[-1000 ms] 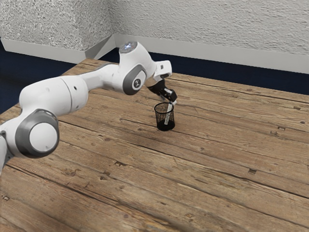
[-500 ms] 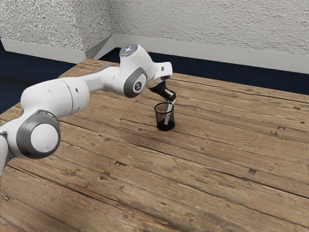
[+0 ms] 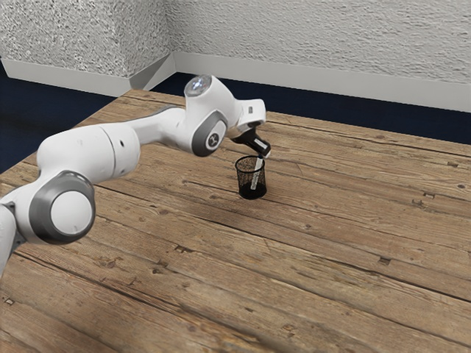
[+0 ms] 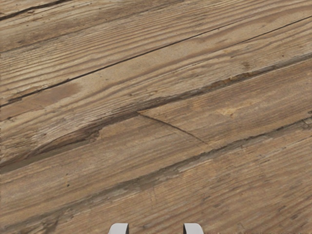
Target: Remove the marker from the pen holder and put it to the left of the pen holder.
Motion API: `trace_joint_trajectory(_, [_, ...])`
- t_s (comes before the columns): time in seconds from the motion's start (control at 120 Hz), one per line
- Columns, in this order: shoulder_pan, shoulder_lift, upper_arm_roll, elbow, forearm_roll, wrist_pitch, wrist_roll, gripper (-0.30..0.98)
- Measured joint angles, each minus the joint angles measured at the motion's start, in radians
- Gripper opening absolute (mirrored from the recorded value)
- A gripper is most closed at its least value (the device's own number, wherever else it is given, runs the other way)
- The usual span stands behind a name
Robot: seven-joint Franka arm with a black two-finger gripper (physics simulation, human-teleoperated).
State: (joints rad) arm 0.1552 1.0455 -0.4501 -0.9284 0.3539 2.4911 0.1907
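I read the clock on the exterior view, with twelve at its upper edge and the pen holder at the centre. My black two-finger gripper (image 3: 266,154) sits near the pen holder's rim, toward one o'clock, tilted, its tips pointing down toward about five. My fingers are open: in the wrist view their pale grey tips (image 4: 118,229) stand apart, with wood grain showing between them.

The slim white marker (image 3: 256,175) is inside the round black wire-mesh pen holder (image 3: 252,193). It leans there, its lower end down by the dark base and its upper end tipped toward a point between twelve and one o'clock, up at the rim, just beside my fingertips. Whether one of them touches it, I cannot tell. The pen holder stands upright on the brown wooden plank table (image 3: 331,243).

My white and grey jointed arm (image 3: 88,153) reaches in from about eight o'clock, rises toward ten and bends over toward eleven, down to my hand. Beyond the table, from ten o'clock round to two, lie the dark blue floor (image 3: 309,106) and the rough pale grey wall (image 3: 316,33) with its smooth light baseboard (image 3: 331,82).
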Motion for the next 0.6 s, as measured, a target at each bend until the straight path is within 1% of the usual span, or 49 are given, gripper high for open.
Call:
trace_joint_trajectory(0.1, [0.001, 0.000, 0.002, -0.003, 0.005, 0.004, 0.002, 0.06])
trace_joint_trajectory(0.225, [0.000, -0.001, 0.002, -0.006, 0.012, 0.007, 0.000, -0.02])
trace_joint_trajectory(0.342, [0.000, -0.002, 0.003, -0.007, 0.021, 0.010, -0.008, -0.06])
trace_joint_trajectory(0.6, [0.007, -0.028, 0.014, -0.009, 0.060, 0.013, -0.036, -0.09])
